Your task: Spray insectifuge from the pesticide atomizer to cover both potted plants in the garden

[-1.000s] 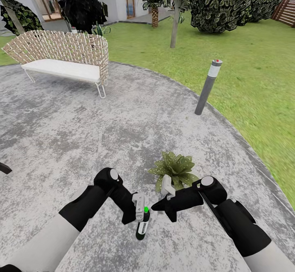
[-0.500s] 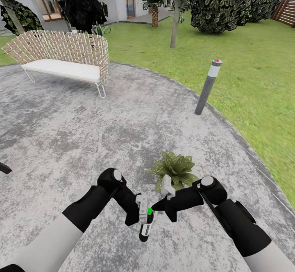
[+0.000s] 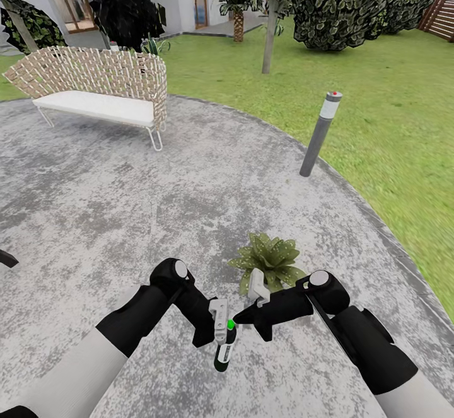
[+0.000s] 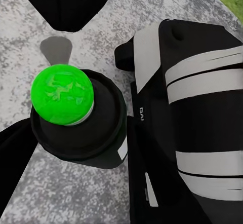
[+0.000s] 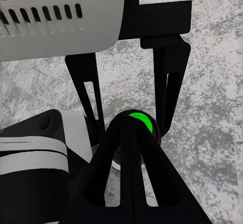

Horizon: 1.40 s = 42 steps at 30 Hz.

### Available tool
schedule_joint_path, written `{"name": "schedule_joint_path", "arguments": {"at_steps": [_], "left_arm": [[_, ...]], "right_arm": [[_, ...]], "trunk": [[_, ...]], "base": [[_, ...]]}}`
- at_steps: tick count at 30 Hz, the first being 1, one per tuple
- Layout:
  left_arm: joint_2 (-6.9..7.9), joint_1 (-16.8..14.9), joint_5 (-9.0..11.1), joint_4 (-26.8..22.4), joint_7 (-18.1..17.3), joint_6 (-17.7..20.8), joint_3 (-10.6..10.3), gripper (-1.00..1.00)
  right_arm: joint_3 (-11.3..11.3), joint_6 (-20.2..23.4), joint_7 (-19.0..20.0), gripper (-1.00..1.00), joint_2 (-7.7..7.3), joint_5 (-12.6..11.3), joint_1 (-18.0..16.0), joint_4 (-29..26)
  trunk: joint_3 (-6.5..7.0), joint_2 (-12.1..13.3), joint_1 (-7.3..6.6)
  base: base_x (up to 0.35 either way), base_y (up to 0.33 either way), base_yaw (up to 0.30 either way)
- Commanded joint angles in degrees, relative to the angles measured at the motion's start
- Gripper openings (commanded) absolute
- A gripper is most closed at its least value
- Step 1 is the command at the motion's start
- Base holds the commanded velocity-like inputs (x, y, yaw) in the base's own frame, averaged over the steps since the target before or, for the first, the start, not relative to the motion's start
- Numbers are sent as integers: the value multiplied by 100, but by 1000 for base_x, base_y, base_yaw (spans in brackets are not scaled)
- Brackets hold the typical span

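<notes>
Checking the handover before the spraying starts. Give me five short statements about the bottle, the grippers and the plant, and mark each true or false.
1. The left gripper holds the pesticide atomizer upright. True.
2. The atomizer's cap is red. False: it is bright green.
3. The right gripper has its fingertips at the bottle's top. True.
4. The potted plant stands on the lawn. False: it stands on the grey paved patio.
5. The wicker bench is right beside the plant. False: it is far across the patio.
</notes>
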Motion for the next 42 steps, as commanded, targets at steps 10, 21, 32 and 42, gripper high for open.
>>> {"name": "schedule_joint_path", "arguments": {"at_steps": [10,21,32,42], "left_arm": [[-1,3,-30,-13,-32,60,-12,-100],[-147,5,-30,-16,-32,60,-17,-100],[-168,-4,-30,-17,-32,60,-17,-100],[-159,4,-30,-8,-32,60,-9,-100]], "right_arm": [[3,43,29,-100,-1,31,-5,-8],[7,43,29,-100,-1,31,-5,-8],[7,43,29,-100,-1,31,-5,-8],[8,43,29,-100,-1,31,-5,-8]], "trunk": [[-4,-2,-1],[-4,-2,-1],[-4,-2,-1],[-4,-2,-1]], "base": [[0,0,0],[0,0,0],[0,0,0],[0,0,0]]}}
